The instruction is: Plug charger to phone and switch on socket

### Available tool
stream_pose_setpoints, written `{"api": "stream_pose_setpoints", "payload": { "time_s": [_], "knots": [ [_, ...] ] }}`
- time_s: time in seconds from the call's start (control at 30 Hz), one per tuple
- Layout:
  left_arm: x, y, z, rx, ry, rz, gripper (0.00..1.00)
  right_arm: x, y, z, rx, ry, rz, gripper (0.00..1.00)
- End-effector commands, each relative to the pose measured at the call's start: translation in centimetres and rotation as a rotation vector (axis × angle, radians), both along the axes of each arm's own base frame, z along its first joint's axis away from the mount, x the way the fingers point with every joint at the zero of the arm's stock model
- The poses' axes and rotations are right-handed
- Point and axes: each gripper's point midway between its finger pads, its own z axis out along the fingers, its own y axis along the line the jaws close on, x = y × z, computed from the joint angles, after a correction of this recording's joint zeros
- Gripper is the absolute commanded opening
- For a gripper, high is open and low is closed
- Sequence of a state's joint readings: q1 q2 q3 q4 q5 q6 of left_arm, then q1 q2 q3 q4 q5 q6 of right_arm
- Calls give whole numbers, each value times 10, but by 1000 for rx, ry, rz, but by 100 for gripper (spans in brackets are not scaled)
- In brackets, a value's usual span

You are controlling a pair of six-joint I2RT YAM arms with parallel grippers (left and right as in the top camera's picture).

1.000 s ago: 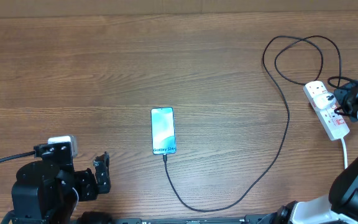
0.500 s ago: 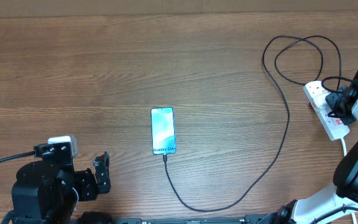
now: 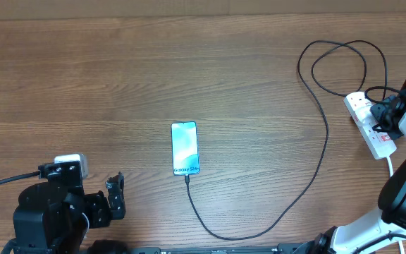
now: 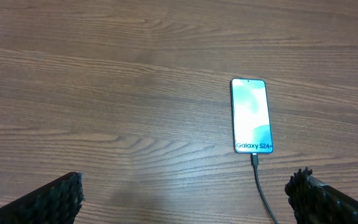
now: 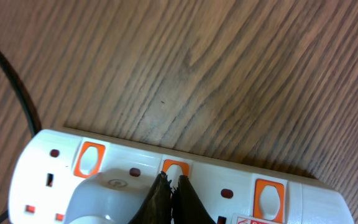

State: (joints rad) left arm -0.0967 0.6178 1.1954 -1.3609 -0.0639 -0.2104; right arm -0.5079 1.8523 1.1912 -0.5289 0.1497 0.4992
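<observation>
The right gripper [image 5: 169, 186], tips pressed together, is moving closer onto an orange switch [image 5: 174, 168] of the socket [image 5: 303, 196] at the table's right edge, so only switching on is remaining, the charger [image 3: 328, 134] seemingly sitting already in the phone [image 3: 185, 147] at the centre.

Phone [image 3: 185, 148] x1, charger [image 3: 328, 134] x1, socket [image 3: 382, 144] x1

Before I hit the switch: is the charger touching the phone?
Touching. In the left wrist view the plug tip of the charger meets the bottom edge of the phone with no gap; the overhead view agrees.
</observation>
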Motion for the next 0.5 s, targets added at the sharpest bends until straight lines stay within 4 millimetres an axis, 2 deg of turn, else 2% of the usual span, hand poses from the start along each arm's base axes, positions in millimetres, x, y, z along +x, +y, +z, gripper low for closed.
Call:
{"api": "stream_pose_setpoints", "payload": {
  "time_s": [0.0, 0.27, 0.47],
  "knots": [
    [0, -2, 0, -17, -5, 1, 100, 2, 1, -10, 9, 16, 9, 4],
    [0, -2, 0, -17, -5, 1, 100, 4, 4, -18, 28, 25, 28, 4],
    [0, -2, 0, -17, -5, 1, 100, 8, 13, -32, 23, 64, 141, 4]
  ]
}}
